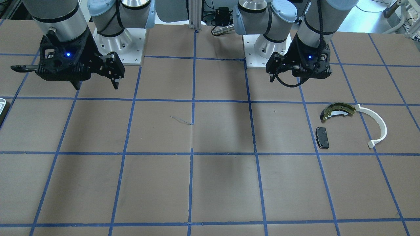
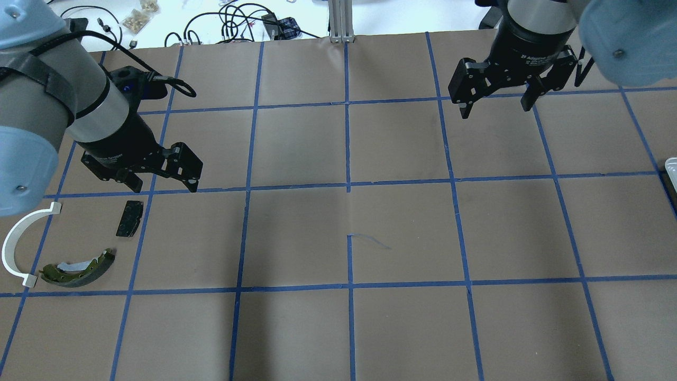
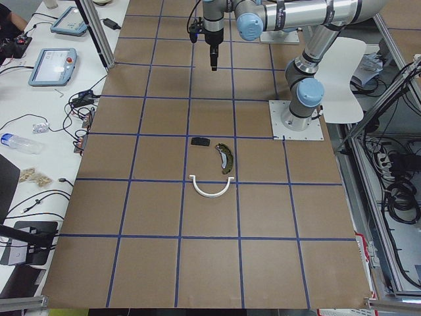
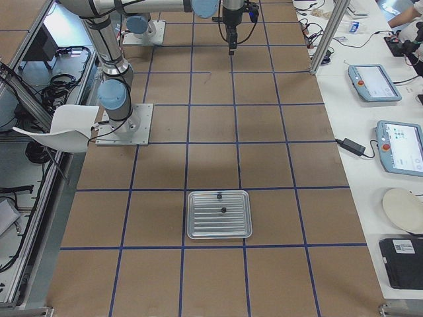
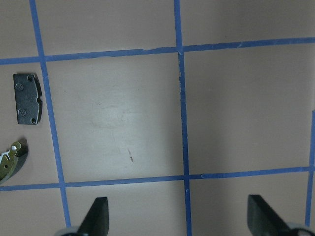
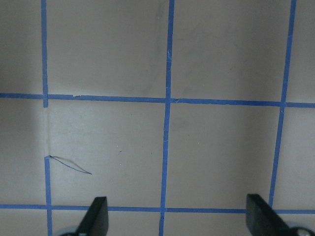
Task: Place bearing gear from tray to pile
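Observation:
The tray (image 4: 198, 231) lies at the table's end on my right. Two small dark parts (image 4: 219, 195) (image 4: 223, 210) lie in it, too small to tell which is a bearing gear. Only the tray's corner shows in the front view (image 1: 2, 105) and the overhead view (image 2: 671, 165). The pile is an olive-gold brake shoe (image 2: 79, 269), a black pad (image 2: 129, 218) and a white arc (image 2: 18, 241). My left gripper (image 2: 164, 185) hovers open and empty just beyond the pad. My right gripper (image 2: 496, 110) hovers open and empty, well short of the tray.
The table is brown paper with a blue tape grid. The arm bases (image 1: 118, 42) (image 1: 265, 46) stand on white plates at the robot's edge. Cables and small items (image 2: 238, 21) lie beyond the far edge. Operator pendants (image 4: 373, 82) sit on a side bench.

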Robot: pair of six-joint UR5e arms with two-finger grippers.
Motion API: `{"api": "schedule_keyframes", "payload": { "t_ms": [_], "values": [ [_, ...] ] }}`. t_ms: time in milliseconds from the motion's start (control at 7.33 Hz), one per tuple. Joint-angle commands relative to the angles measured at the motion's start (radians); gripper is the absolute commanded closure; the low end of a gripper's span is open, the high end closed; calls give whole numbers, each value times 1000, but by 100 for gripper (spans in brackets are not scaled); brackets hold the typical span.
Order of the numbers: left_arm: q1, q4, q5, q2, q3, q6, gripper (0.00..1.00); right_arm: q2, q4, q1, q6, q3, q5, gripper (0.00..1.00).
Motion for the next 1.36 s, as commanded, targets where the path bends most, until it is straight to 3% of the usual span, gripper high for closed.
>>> {"api": "schedule_keyframes", "payload": {
  "t_ms": [0,273,409,818,955,1227],
  "values": [
    [1,2,0,-7,2,-6,0,-7,12,-49,7,0,1,0],
    [1,4,3,-3,-4,-6,0,-8,12,-78,-98,-5,-55,0],
    [1,10,3,-7,-4,-11,0,-10,33,-151,-219,-2,-92,0],
    [1,13,4,-6,-5,-22,0,10,52,-439,-526,22,-74,0],
    [1,13,4,-7,-5,-22,0,24,30,-552,-645,32,-83,0],
    [1,13,4,-6,-7,-22,0,150,-118,-709,-810,35,-94,0]
  ]
}}
